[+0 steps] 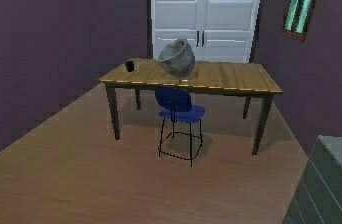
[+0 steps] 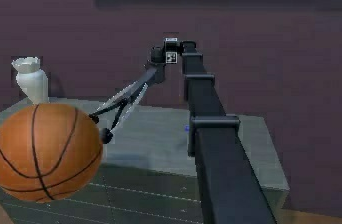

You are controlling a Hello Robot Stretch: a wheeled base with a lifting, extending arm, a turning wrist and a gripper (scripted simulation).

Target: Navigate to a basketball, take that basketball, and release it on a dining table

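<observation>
Resting on dining table (image 1: 229,78): grey bowl (image 1: 176,57)

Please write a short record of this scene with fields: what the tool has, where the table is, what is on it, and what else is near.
tool: the tool holds the basketball, which hangs clear of the grey dresser behind it
table: wooden dining table ahead, before white double doors
on the table: grey bowl, small dark cup
at the table: blue chair
on the dresser: white vase
</observation>
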